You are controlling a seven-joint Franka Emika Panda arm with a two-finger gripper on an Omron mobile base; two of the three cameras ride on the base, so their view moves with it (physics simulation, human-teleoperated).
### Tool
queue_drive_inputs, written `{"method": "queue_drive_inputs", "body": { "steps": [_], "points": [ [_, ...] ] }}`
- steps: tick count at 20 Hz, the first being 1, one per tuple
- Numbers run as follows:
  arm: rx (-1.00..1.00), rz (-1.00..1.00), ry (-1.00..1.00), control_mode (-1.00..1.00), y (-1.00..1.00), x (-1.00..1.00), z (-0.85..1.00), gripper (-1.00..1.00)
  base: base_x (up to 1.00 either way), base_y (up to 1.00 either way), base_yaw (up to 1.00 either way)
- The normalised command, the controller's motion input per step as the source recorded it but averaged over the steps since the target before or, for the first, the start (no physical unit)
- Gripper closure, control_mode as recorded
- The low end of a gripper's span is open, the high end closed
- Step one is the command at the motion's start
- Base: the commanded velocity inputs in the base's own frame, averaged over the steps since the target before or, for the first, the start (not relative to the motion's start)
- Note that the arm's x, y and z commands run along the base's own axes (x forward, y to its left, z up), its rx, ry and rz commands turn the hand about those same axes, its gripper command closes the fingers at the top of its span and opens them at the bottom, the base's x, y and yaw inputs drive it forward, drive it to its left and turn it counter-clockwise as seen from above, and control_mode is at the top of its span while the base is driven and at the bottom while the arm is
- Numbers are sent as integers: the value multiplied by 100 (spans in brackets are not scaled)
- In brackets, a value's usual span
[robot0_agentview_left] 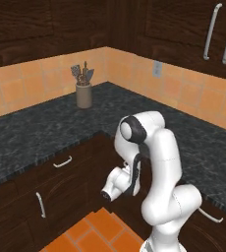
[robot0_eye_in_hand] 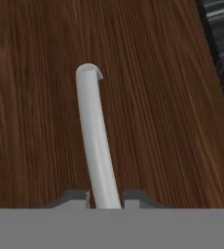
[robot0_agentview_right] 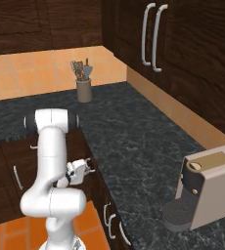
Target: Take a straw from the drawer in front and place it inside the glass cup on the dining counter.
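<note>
Up close in the hand view, the dark brown wooden drawer (robot0_eye_in_hand: 36, 121) front shows its curved silver handle (robot0_eye_in_hand: 92, 131) running up from between my finger tips. My gripper (robot0_eye_in_hand: 105, 197) is shut on the lower end of that handle, one tip against each side. From the right base view, my gripper (robot0_agentview_right: 89, 167) reaches low to the cabinet face just under the black worktop's edge. The drawer looks closed, so the straw is hidden. The glass cup and the dining counter are out of view.
A black speckled worktop (robot0_agentview_left: 36, 133) wraps round the corner, with a utensil holder (robot0_agentview_left: 84, 93) at the back. A beige coffee machine (robot0_agentview_right: 207, 195) stands on the right run. Neighbouring cabinet fronts carry silver handles (robot0_agentview_left: 62, 162). Orange floor tiles (robot0_agentview_left: 100, 231) lie below.
</note>
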Motion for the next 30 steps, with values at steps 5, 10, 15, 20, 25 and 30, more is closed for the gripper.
{"method": "queue_drive_inputs", "body": {
  "steps": [5, 10, 15, 20, 25, 30],
  "points": [
    [12, 9, 9, -100, 87, -50, 14, 100, 0, 0, 0],
    [15, 7, 19, -100, 97, -59, 34, 100, 0, 0, 0],
    [11, 7, 15, -100, 100, -72, 31, 100, 0, 0, 0],
    [7, 8, 11, -100, 97, -74, 22, -100, 0, 0, 0],
    [21, 4, 7, -100, 28, -68, 71, -100, 0, 0, 0],
    [33, 0, 0, -100, -52, -16, 100, -100, 0, 0, 0]
  ]
}}
